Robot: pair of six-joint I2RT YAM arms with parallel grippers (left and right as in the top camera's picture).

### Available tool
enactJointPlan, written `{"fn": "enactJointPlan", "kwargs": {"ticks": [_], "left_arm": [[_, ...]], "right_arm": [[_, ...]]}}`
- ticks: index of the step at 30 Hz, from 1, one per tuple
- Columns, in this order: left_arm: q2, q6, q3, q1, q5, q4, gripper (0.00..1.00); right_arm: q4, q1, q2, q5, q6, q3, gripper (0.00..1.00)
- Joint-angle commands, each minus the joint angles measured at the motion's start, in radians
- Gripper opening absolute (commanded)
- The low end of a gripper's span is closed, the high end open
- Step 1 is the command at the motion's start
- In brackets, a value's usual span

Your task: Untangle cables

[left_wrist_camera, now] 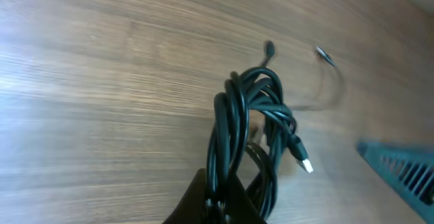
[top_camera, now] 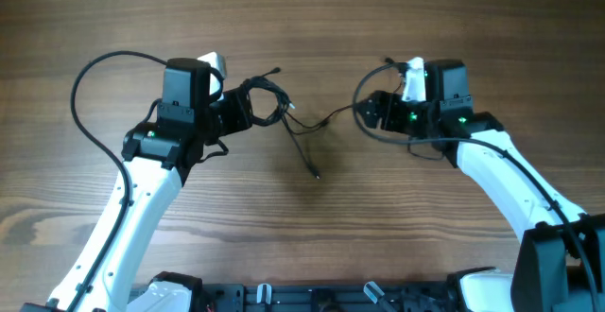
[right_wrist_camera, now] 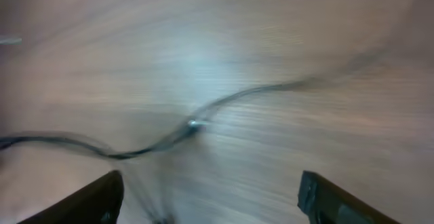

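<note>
In the overhead view a bunch of dark cables hangs in loops at the tip of my left gripper. In the left wrist view that gripper is shut on the cables' looped strands, and a silvery plug dangles from them. From the bunch one thin cable trails right toward my right gripper, and another end hangs in the air below. The right wrist view is blurred: the right gripper is open, fingers wide apart, and the thin cable crosses the table ahead of it.
The wooden table carries nothing else. Thick black arm cables arc beside the left arm and loop by the right wrist. The right arm shows as a blue blur in the left wrist view.
</note>
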Motion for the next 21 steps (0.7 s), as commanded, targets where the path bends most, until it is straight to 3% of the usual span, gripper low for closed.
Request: {"fn": "enactJointPlan", "kwargs": {"ticks": [1,5,9,10,11,13,16,21], "left_arm": [[0.003,0.282,0.003,0.002,0.285,0.006,0.04],[0.003,0.454,0.003,0.002,0.483,0.006,0.04],[0.023,0.468,0.003,-0.009,0.512,-0.002,0.04],[0.028,0.472,0.003,-0.013,0.512,-0.003,0.04],[0.034,0.494,0.003,-0.013,0.512,-0.011,0.04],[0.035,0.539,0.003,-0.013,0.466,-0.058,0.04],[0.035,0.54,0.003,-0.013,0.289,-0.134,0.04],[0.035,0.686,0.003,-0.038,0.472,-0.164,0.06]], "right_arm": [[0.151,0.018,0.011,-0.425,-0.167,0.002,0.92],[0.23,0.065,0.012,-0.465,-0.163,0.002,0.91],[0.245,0.162,0.012,-0.433,-0.164,0.002,0.8],[0.238,0.169,0.012,-0.392,-0.165,0.002,0.85],[0.222,0.17,0.012,-0.331,-0.181,0.002,0.98],[0.168,0.145,0.006,-0.214,-0.226,0.002,1.0],[0.168,0.06,-0.016,-0.205,-0.174,0.002,1.0],[0.225,0.071,-0.022,-0.525,-0.427,0.002,1.0]]}}
